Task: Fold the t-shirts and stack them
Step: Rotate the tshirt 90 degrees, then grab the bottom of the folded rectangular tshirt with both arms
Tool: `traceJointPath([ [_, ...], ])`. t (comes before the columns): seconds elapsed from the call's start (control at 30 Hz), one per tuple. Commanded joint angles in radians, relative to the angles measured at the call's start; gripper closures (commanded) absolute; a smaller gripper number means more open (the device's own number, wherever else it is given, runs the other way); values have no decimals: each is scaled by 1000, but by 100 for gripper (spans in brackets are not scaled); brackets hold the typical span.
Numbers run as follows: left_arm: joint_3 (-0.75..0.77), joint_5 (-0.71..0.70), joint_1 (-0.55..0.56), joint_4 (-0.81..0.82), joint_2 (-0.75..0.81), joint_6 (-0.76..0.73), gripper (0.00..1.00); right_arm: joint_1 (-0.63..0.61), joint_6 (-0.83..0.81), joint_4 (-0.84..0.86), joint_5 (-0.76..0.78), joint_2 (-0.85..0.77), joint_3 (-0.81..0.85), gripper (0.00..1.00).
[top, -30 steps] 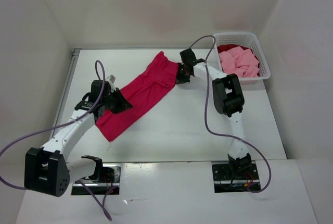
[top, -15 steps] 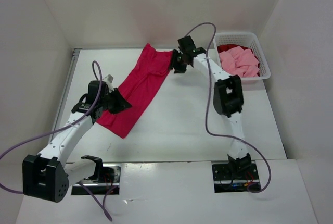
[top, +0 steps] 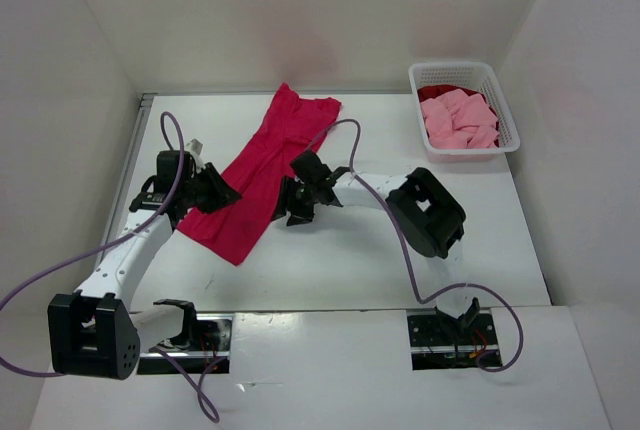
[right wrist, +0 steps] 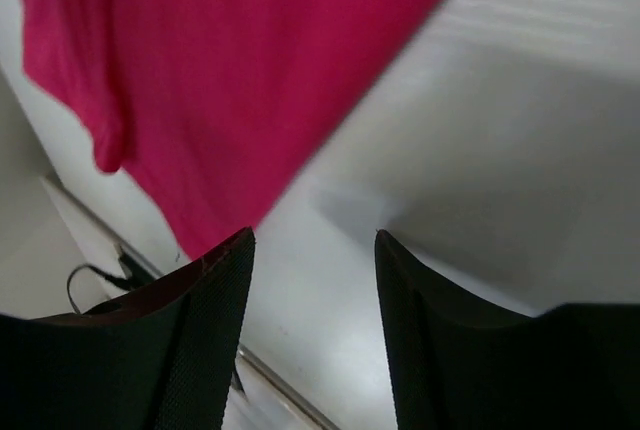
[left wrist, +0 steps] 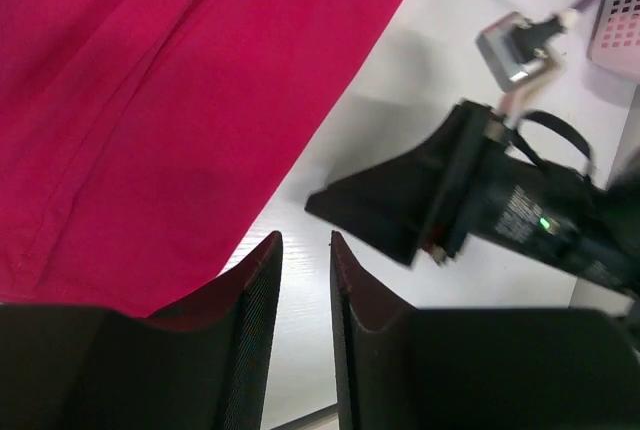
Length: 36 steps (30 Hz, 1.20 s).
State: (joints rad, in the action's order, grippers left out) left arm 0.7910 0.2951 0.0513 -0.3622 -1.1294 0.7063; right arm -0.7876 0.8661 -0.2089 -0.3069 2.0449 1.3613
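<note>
The bright crimson-magenta t-shirt is lying on the white surface as a long strip, running diagonally from the far middle toward the near left, with its far end spreading a little wider. The left gripper is sitting low at the strip's left edge, near its nearer end. In the left wrist view its jaws are standing only a narrow slit apart, with bare surface showing between them and no cloth in them, while the shirt's edge is running just beside the left finger. The right gripper is hanging just off the strip's right edge, roughly opposite the left one, and it is showing in the left wrist view as a dark wedge over bare surface. In the right wrist view its jaws are spread well apart and gripping nothing, with white surface between the fingertips and the crimson cloth filling the upper left. The white lattice basket is standing at the far right corner, close beside the right arm's elbow. Inside it the light pink t-shirt is lying crumpled on top, and the dark red t-shirt is peeking out along the far side behind it.
</note>
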Motion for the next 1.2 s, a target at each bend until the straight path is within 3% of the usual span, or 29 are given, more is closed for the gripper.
traceJointPath([
  [0.0, 34, 33, -2, 29, 6, -28, 67, 31, 105, 114, 43, 43, 5, 44],
  [0.13, 1, 53, -2, 29, 29, -28, 67, 22, 129, 85, 65, 119, 61, 50],
  [0.23, -22, 64, -2, 29, 39, -28, 67, 22, 148, 94, 52, 190, 111, 66],
  [0.37, -32, 64, 7, 29, 39, -28, 67, 45, 157, 94, 28, 198, 81, 96],
  [0.43, -42, 64, 7, 20, 39, -41, 67, 79, 127, 94, 38, 99, -18, 100],
  [0.63, -64, 75, 50, 58, 4, -19, 63, 259, -102, -27, 58, -254, -313, 100],
  [0.73, -73, 75, 90, 69, -7, -8, 62, 312, -167, -81, 58, -352, -392, 82],
  [0.77, -73, 75, 117, 69, -19, 1, 62, 312, -176, -93, 58, -371, -404, 73],
  [0.8, -73, 75, 134, 69, -20, 1, 62, 312, -164, -113, 58, -393, -425, 56],
  [0.83, -84, 75, 154, 57, -29, 10, 61, 312, -148, -113, 49, -416, -442, 52],
  [0.93, -133, 49, 217, -9, -3, 34, 61, 312, -55, -113, 58, -585, -551, 47],
  [1.03, -177, 26, 289, -20, 32, 111, 46, 312, 6, -132, 86, -669, -665, 47],
  [1.17, -257, 4, 372, 5, 33, 182, 37, 312, 63, -156, 113, -770, -784, 47],
])
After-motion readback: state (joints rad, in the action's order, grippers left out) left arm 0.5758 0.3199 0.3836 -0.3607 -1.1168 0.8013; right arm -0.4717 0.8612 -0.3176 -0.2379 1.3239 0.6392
